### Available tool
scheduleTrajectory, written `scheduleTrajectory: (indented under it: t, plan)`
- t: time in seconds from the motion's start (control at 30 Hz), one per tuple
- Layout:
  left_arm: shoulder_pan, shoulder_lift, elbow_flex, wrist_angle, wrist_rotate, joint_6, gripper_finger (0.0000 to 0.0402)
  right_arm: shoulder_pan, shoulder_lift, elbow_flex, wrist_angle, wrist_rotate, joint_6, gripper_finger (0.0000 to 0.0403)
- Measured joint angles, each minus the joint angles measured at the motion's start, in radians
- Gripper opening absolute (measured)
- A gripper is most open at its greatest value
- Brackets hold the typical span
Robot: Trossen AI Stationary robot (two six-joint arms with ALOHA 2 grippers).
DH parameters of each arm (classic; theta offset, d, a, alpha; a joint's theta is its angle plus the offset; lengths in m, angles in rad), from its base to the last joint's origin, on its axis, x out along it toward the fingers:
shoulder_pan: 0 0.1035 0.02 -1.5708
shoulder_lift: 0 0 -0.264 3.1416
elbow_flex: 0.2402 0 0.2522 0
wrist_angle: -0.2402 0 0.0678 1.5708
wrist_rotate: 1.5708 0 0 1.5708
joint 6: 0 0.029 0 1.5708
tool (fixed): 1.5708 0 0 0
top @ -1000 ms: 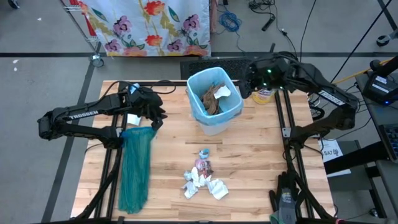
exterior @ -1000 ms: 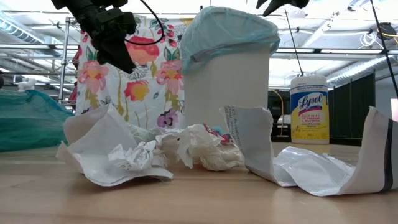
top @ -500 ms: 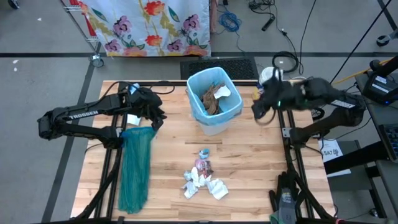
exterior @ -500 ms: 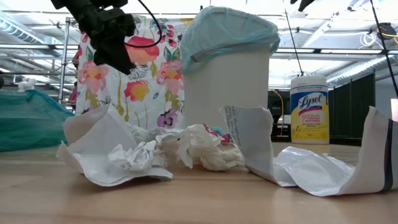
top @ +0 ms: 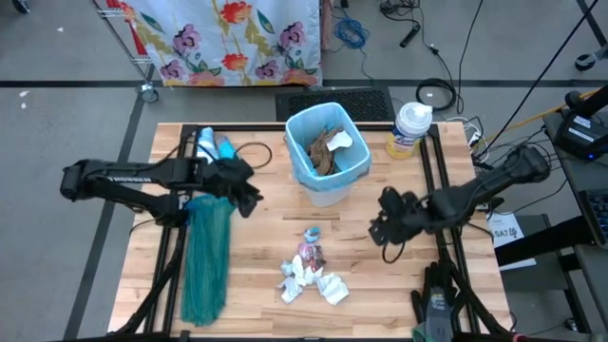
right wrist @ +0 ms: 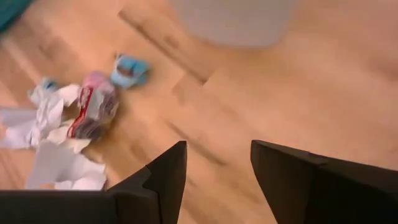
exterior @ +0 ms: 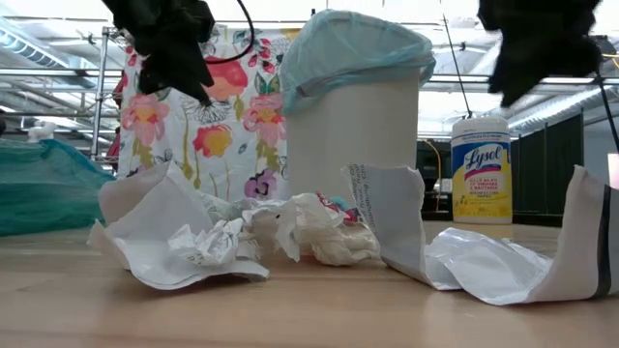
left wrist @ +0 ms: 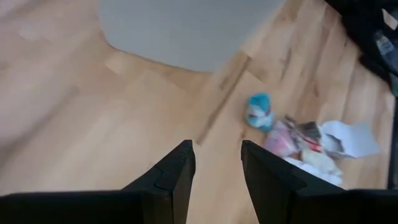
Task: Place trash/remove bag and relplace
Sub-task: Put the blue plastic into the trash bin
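Note:
The white bin (top: 334,190) stands at the table's far middle, lined with the pale blue bag (top: 296,142), whose edge is folded over the rim (exterior: 358,48). Brown and white paper lies inside it. More trash (top: 312,271) lies loose near the front edge, also in the left wrist view (left wrist: 308,146) and the right wrist view (right wrist: 68,127). My left gripper (top: 249,197) hovers open, left of the bin, with nothing between its fingers (left wrist: 217,165). My right gripper (top: 380,228) hovers open and empty over the table, right of the trash (right wrist: 217,168).
A darker teal-green bag (top: 207,256) lies along the table's left side. A wipes canister (top: 408,128) stands at the far right, and small white and blue things at the far left. Bare wood shows between the bin and the trash.
My right gripper has swung from beside the bin's far right, out toward the right edge, then toward the near edge and down; it now hangs low, right of the trash. My left gripper has shifted a little toward the near edge and rolled. Both stay open.

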Motion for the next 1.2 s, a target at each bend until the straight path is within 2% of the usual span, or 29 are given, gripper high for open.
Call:
scheduleTrajectory:
  t: [0.17,0.47,0.6,0.8,1.07,1.2]
  plan:
    - [-0.145,0.128,0.0,0.092,-0.041,-0.146,0.0137,0.078,-0.005,-0.14,0.174,-0.003,0.093,0.017]
    - [-0.331,0.384,0.0,0.343,-0.071,-0.454,0.0137,0.162,-0.005,-0.166,0.195,0.0,0.1,0.017]
    - [-0.396,0.464,0.029,0.343,-0.071,-0.587,0.0137,0.173,-0.005,-0.166,0.195,0.001,0.076,0.017]
    - [-0.46,0.57,0.128,0.329,-0.071,-0.691,0.0128,0.173,-0.005,-0.166,0.195,0.002,0.032,0.017]
    - [-0.485,0.688,0.245,0.235,-0.028,-0.757,0.0091,0.173,-0.005,-0.167,0.228,0.001,-0.001,0.017]
    - [-0.487,0.7,0.262,0.184,-0.011,-0.767,0.0085,0.188,-0.005,-0.167,0.257,0.001,-0.017,0.017]
